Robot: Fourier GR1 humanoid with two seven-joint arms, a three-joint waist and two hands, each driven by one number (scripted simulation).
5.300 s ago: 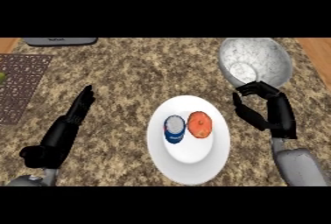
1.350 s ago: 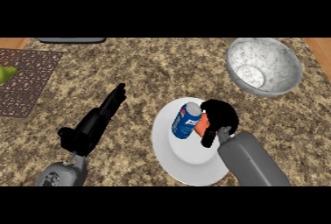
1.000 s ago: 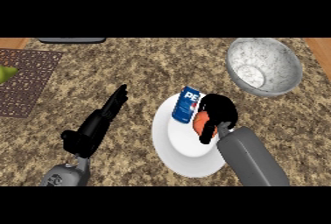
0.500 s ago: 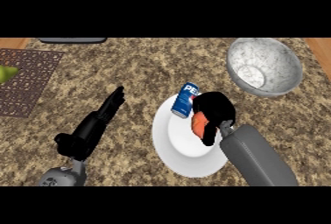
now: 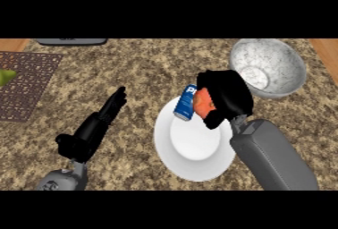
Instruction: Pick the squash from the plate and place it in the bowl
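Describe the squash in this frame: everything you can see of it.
Only a small orange patch of the squash shows; the right hand is curled round it and hides the rest, so its full shape is unclear. It sits over the white plate's upper rim, beside the tilted blue can, short of the bowl.

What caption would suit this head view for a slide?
Right hand, fingers curled round the orange squash, beside a blue can at the white plate's rim, near the bowl.
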